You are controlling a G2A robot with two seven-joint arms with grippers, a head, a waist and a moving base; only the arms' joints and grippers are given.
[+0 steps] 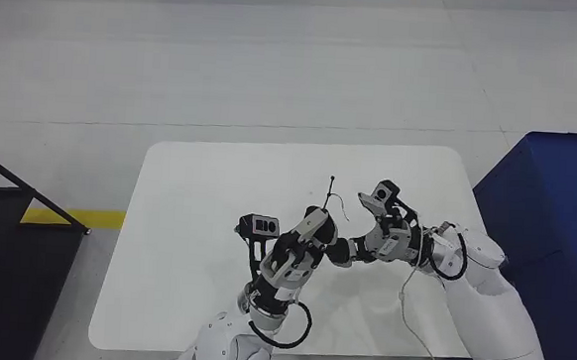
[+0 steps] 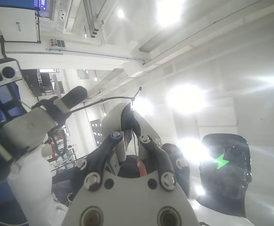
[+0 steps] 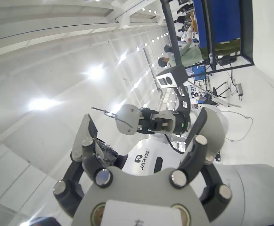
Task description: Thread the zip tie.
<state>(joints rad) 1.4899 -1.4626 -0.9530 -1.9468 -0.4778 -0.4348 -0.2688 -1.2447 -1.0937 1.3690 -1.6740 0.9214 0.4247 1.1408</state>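
Observation:
A thin black zip tie [image 1: 331, 191] stands upright above the white table, its small head [image 2: 140, 88] at the top. My left gripper [image 1: 317, 221] is shut on its lower part, and its fingers [image 2: 126, 115] press together around the strap. From a point below the head a thin stretch of strap [image 2: 102, 100] arcs sideways toward my right gripper [image 1: 350, 248]. The right gripper [image 3: 145, 113] hangs open just beside the left one, its fingers [image 3: 90, 128] spread wide with nothing between them. From the right wrist, the zip tie [image 3: 102, 111] sticks out of the left gripper [image 3: 128, 119].
The white table [image 1: 193, 274] is bare around the arms. A blue panel [image 1: 556, 196] stands at the table's right edge and a dark frame [image 1: 6, 252] at its left. Both grippers hover over the table's middle front.

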